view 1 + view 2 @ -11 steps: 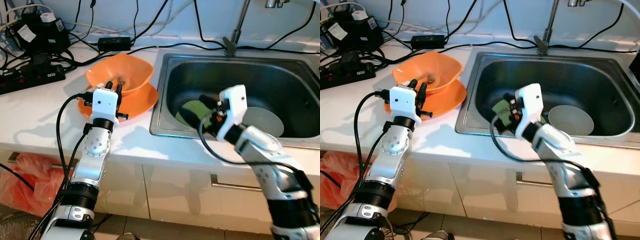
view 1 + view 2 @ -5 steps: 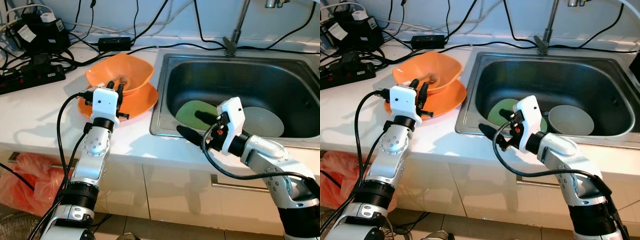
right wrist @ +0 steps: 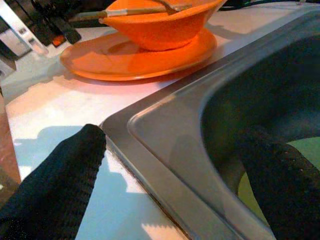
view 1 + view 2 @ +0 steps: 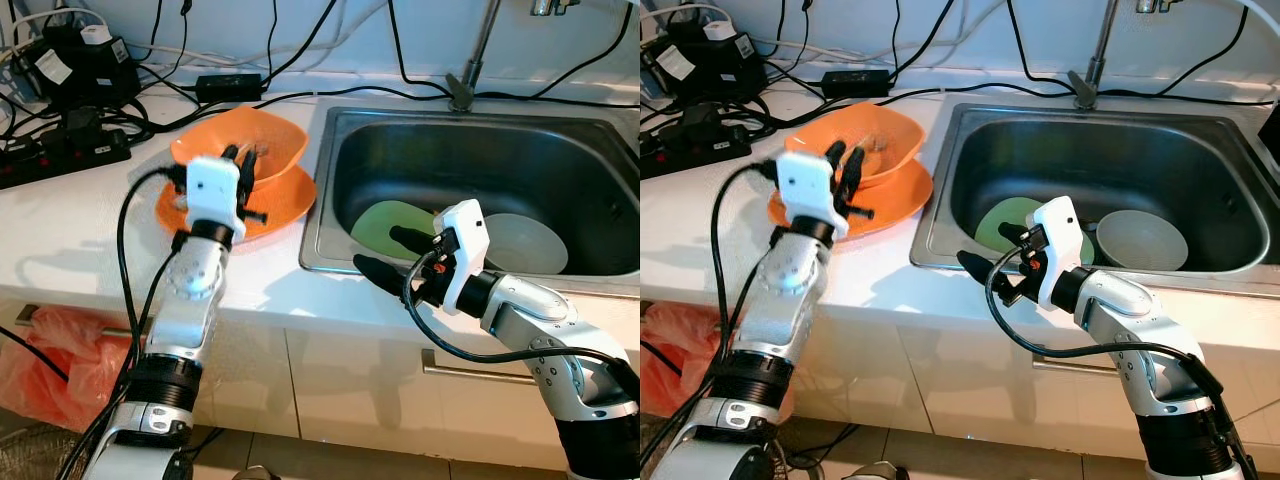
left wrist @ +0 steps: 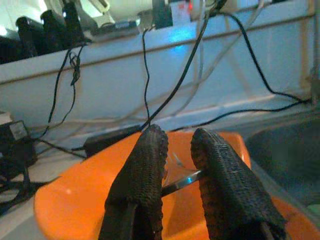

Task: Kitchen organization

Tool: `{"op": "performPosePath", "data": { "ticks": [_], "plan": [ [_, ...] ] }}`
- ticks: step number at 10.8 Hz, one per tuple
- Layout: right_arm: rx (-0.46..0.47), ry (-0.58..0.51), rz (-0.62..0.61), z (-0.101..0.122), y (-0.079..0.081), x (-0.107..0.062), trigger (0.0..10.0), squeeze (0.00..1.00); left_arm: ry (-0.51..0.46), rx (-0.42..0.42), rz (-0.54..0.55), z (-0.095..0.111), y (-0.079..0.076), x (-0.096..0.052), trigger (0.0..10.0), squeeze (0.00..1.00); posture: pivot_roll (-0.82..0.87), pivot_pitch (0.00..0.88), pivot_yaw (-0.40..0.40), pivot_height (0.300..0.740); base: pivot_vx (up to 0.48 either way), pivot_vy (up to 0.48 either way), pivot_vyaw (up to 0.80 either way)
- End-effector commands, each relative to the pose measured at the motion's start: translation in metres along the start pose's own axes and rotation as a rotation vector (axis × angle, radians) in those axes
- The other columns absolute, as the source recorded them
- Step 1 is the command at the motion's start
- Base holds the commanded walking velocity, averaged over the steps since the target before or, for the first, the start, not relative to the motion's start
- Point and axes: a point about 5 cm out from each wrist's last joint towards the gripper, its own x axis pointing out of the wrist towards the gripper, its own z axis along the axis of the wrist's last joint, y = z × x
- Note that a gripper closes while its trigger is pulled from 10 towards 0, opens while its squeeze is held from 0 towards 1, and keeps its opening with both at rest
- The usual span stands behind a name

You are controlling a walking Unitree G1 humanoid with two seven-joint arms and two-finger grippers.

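An orange bowl (image 4: 272,140) stands on an orange plate (image 4: 285,200) on the white counter, left of the sink. A utensil (image 3: 131,10) lies across the bowl. My left gripper (image 4: 241,158) hovers over the bowl's near rim, its fingers (image 5: 145,165) a small gap apart, with the utensil held between them. In the sink lie a green plate (image 4: 385,222) and a pale bowl (image 4: 525,245). My right gripper (image 4: 388,253) is open and straddles the sink's front left rim (image 3: 165,155), holding nothing.
The steel sink (image 4: 330,180) has a faucet (image 4: 465,85) at its back edge. Power strips and cables (image 4: 65,140) crowd the counter's back left. A red plastic bag (image 4: 50,360) lies on the floor below, and a drawer handle (image 4: 470,372) shows under the sink.
My left gripper has risen a little at the bowl's near rim. The right gripper came from the sink to its front rim and opened wider.
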Motion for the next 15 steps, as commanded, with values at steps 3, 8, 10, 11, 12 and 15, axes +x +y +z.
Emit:
{"op": "performPosePath", "data": {
  "ticks": [3,8,10,11,12,15],
  "plan": [
    [-0.025,-0.015,0.001,0.005,0.003,0.001,10.0,0.0,0.037,-0.065,0.019,0.001,0.005,0.004,0.0,0.0,0.07,0.047,0.052,0.74,0.0,0.0,0.0],
    [-0.03,-0.006,-0.001,0.003,0.004,0.0,10.0,0.0,0.154,-0.397,0.126,-0.009,0.023,0.017,0.0,0.0,0.06,0.054,0.051,0.74,0.0,0.0,0.0],
    [-0.028,-0.005,0.001,0.002,0.004,0.0,10.0,0.0,0.108,-0.439,0.147,0.005,0.03,0.024,0.0,0.0,0.06,0.055,0.052,0.74,0.0,0.0,0.0],
    [-0.028,-0.004,0.002,0.002,0.004,0.0,10.0,0.0,0.074,-0.449,0.161,0.018,0.036,0.029,0.0,0.0,0.06,0.053,0.052,0.74,0.0,0.0,0.0],
    [-0.028,-0.004,0.002,0.002,0.004,0.0,10.0,0.0,0.07,-0.457,0.162,0.02,0.036,0.03,0.0,0.0,0.06,0.053,0.052,0.74,0.0,0.0,0.0],
    [-0.032,-0.005,-0.002,0.003,0.002,0.001,10.0,0.0,0.085,-0.554,0.202,0.046,0.038,0.03,0.0,0.0,0.07,0.052,0.049,0.74,0.0,0.0,0.0]
  ]
}}
